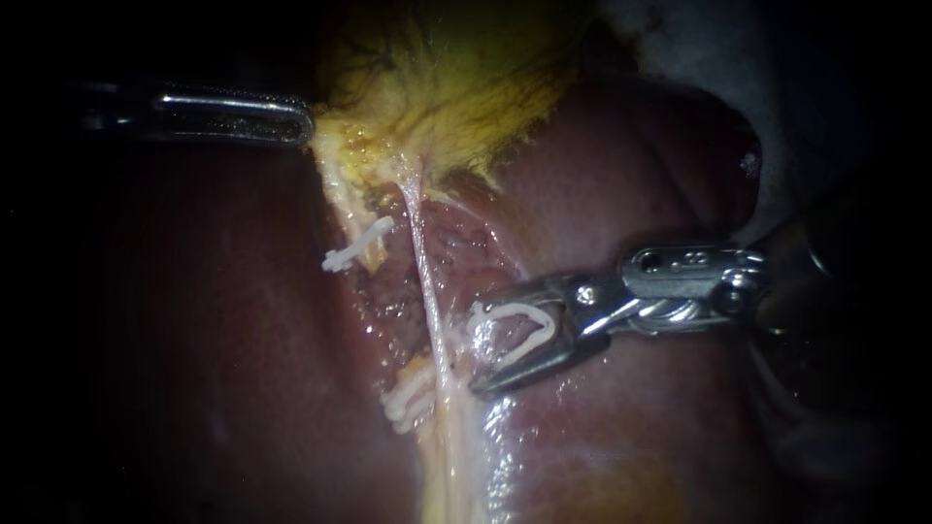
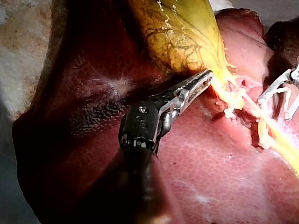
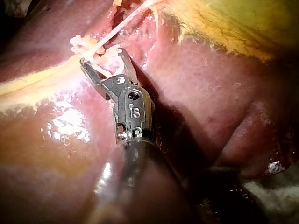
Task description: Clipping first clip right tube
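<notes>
The right tube (image 1: 424,262) is pulled taut, running from the gallbladder (image 1: 456,87) down over the liver (image 1: 631,175). Just beside the right tube, the right instrument (image 1: 478,347) has its jaws spread wide but clamped on an open white clip (image 1: 519,310). Up at the right tube's top end, the left instrument (image 1: 307,126) is pinching the gallbladder edge.

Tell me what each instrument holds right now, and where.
Left instrument grips the gallbladder at its narrow yellow end; right instrument carries an open white clip between its jaws.

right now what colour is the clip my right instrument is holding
White; the clip in the right instrument shows best in the endoscope view.
</notes>
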